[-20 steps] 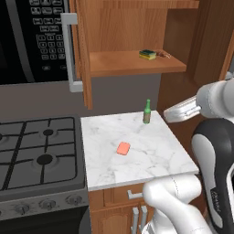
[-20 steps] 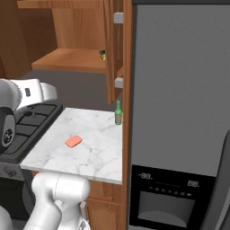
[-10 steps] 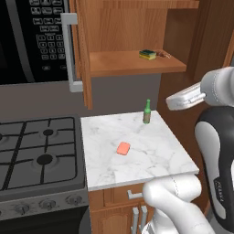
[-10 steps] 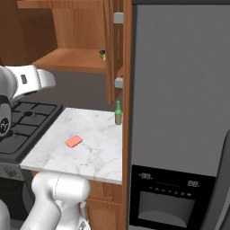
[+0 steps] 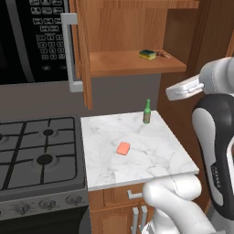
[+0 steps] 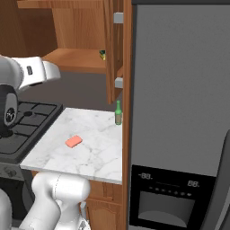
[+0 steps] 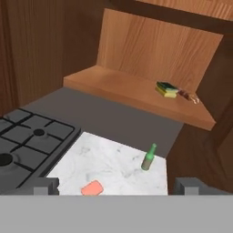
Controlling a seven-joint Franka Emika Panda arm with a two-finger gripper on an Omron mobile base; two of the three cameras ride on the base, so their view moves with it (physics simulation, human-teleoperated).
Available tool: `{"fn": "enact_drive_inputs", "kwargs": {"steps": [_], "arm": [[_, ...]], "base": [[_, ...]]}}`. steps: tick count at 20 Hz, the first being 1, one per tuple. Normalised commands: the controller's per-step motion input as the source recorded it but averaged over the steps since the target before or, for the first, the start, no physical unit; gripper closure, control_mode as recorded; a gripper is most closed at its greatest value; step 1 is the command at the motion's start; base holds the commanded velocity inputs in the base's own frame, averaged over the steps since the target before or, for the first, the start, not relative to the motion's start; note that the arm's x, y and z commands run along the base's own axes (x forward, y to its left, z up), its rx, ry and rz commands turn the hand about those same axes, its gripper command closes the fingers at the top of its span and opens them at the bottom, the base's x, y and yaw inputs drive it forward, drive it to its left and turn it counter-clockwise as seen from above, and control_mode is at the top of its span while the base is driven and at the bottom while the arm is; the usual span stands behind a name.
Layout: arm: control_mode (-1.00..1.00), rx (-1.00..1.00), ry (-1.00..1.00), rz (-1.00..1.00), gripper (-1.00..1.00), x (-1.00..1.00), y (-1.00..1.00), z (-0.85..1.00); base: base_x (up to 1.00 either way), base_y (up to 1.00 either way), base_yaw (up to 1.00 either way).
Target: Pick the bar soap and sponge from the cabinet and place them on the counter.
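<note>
Bar soap (image 5: 123, 148) is lying flat on the counter (image 5: 155, 157), sponge (image 5: 147, 54) sits on the cabinet (image 5: 132, 64) shelf (right end). Claw (image 7: 116, 185) is spread wide, holding nothing.

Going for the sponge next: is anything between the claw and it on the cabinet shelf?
Nothing visible blocks it. The sponge lies on the open cabinet shelf, its near side free. A small brown item lies just past it, at its far end. The green bottle stands lower, on the counter.
</note>
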Motion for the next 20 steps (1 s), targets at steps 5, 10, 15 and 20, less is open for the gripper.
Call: {"fn": "enact_drive_inputs", "kwargs": {"steps": [5, 10, 15, 20], "arm": [[-1.00, 0.00, -0.07, 0.00, -1.00, 0.24, -0.05, 0.02], [-1.00, 0.00, -0.09, 0.00, -1.00, 0.29, 0.00, 0.07], [-1.00, 0.00, -0.05, -0.03, -1.00, 0.28, 0.00, 0.15], [-1.00, 0.00, -0.02, -0.03, -1.00, 0.28, 0.00, 0.14]], "base": [[0.00, 0.00, 0.00], [0.00, 0.00, 0.00], [0.00, 0.00, 0.00], [0.00, 0.00, 0.00]]}}
